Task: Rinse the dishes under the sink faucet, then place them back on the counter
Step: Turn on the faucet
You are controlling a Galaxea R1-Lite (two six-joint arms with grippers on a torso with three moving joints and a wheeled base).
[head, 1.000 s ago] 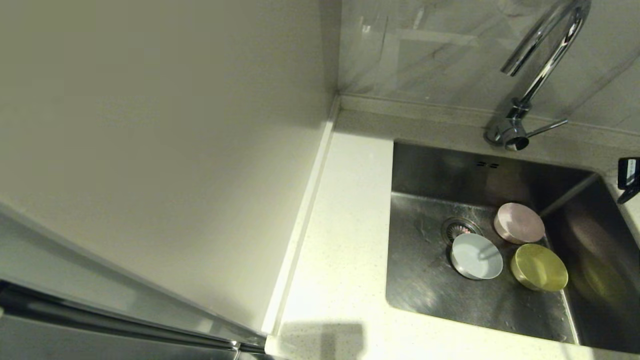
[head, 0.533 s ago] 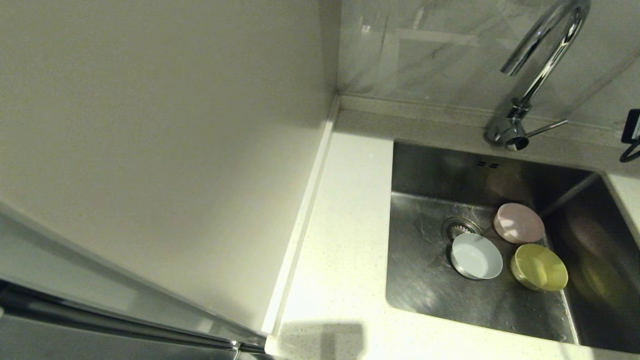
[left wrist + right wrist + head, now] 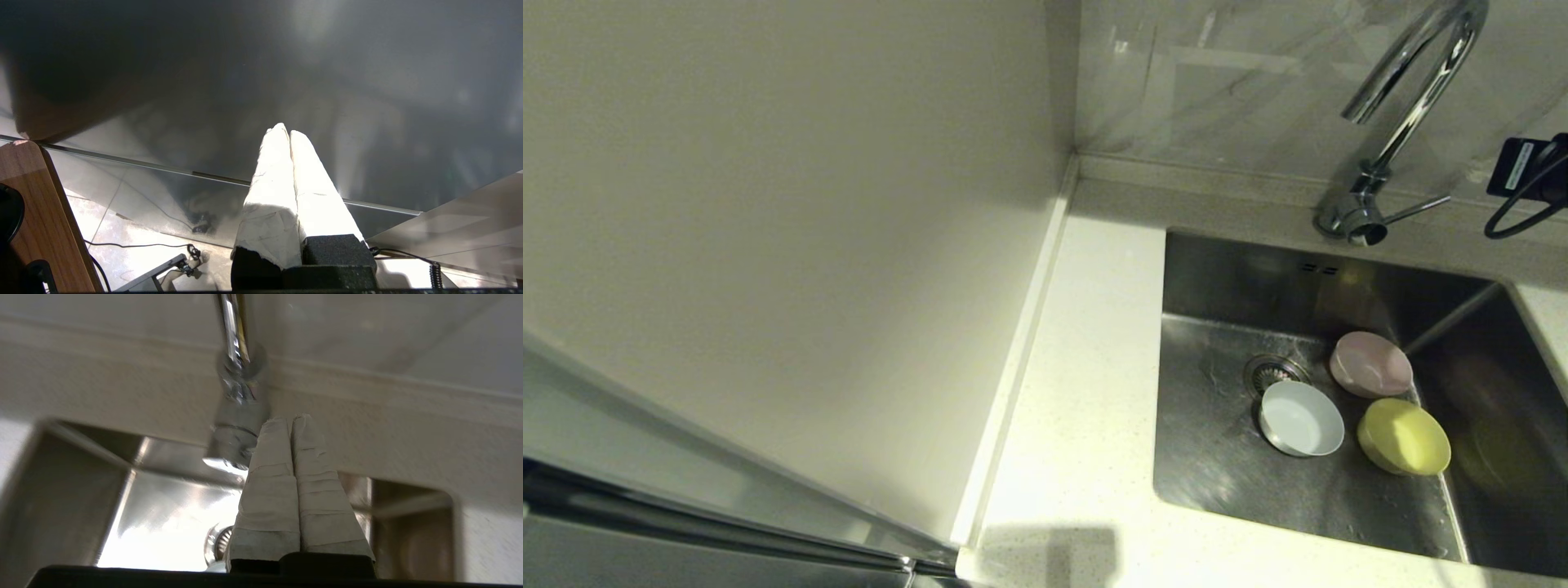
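Three dishes lie in the sink (image 3: 1217,465): a pale pink one (image 3: 1372,364), a blue-white one (image 3: 1301,418) beside the drain (image 3: 1270,373), and a yellow-green one (image 3: 1405,437). The chrome faucet (image 3: 1409,106) rises behind the basin, its thin lever (image 3: 1417,208) pointing right. My right arm's black wrist (image 3: 1523,167) shows at the right edge, level with the lever. In the right wrist view my right gripper (image 3: 291,418) is shut and empty, its tips just beside the faucet's base (image 3: 239,428). My left gripper (image 3: 284,130) is shut and empty, parked low before a dark cabinet front.
The white speckled counter (image 3: 1086,392) runs left of the sink, bordered by a raised pale strip (image 3: 1021,343) and a plain cream wall panel (image 3: 792,245). A marbled backsplash (image 3: 1217,82) stands behind the faucet. A black cable (image 3: 1515,220) loops from the right wrist.
My right arm has moved from the sink's right rim up and back toward the faucet lever. The right gripper has shut. The three dishes have not moved.
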